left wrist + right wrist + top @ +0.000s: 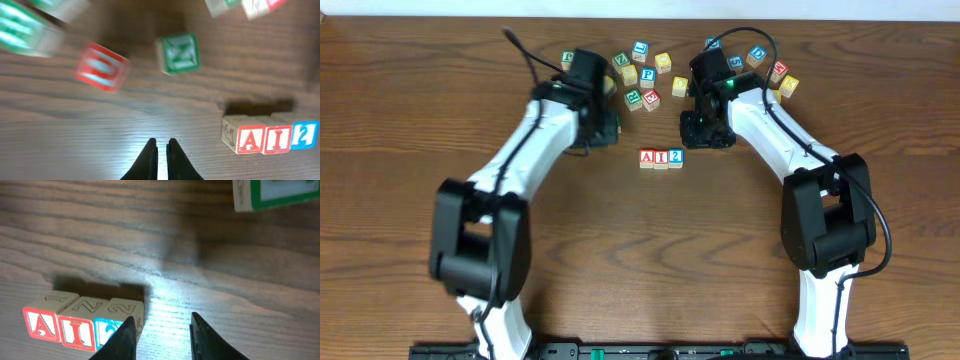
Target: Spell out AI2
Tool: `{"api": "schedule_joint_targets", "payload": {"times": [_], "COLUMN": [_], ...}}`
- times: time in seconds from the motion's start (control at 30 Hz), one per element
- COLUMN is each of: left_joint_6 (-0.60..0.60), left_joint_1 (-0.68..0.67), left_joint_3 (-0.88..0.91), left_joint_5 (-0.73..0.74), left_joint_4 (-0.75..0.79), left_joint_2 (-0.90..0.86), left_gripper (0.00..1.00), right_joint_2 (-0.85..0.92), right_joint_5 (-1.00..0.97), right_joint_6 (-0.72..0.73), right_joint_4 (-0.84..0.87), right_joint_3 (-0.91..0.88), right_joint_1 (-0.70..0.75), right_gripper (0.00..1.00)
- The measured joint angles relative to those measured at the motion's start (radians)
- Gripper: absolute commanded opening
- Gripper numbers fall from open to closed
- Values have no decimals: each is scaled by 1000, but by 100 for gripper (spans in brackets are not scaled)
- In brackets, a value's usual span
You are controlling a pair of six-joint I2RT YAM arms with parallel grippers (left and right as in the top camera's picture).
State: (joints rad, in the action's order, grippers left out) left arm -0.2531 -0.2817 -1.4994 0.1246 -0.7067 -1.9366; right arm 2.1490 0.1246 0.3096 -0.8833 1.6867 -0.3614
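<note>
Three pale cubes stand side by side in a row on the table: the red A (647, 158), the red I (662, 158) and the blue 2 (676, 157). My left gripper (162, 143) is shut with nothing in it, over bare wood to the left of the A (248, 139), I (276, 139) and 2 (305, 135). My right gripper (163, 321) is open over bare wood just right of the row. Its left finger (129, 336) stands in front of the 2 (122, 309), beside the I (76, 330) and A (41, 323). Whether it touches the cube I cannot tell.
Several other letter cubes lie scattered behind the row, at the far side of the table (640, 75) and further right (775, 70). A green-printed cube (177, 52) and a red one (101, 66) lie ahead of the left gripper. A green-edged cube (275, 192) lies beyond the right one.
</note>
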Motion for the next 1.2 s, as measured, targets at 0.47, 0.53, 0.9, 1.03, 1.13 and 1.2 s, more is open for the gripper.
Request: {"api": "schedule_joint_targets", "payload": {"times": [0.47,0.53,0.9,1.03,1.13,1.2], "left_joint_6": [39,49,76,74,71,71], "left_joint_1": [131,152,312,333,333,333], "left_joint_3": [-1,-1,-2,-2,-2,-2], "left_joint_5": [-58,-64,-106,-109,-108,-108], "left_joint_4": [-49,-71,-141,-169,-181,-181], "left_joint_2": [184,217,536,593,598,596], "left_gripper": [9,11,88,98,98,98], "right_joint_2": [0,-1,-251,-360,-420,-457], "right_joint_5": [14,18,17,14,12,9], "right_joint_6": [-60,-77,-140,-155,-162,-165], "right_joint_4": [24,-19,-171,-238,-284,-306], "right_joint_3": [25,61,172,183,183,183], "right_joint_1": [-58,-58,54,117,168,200], "right_gripper": [25,26,43,50,58,63]}}
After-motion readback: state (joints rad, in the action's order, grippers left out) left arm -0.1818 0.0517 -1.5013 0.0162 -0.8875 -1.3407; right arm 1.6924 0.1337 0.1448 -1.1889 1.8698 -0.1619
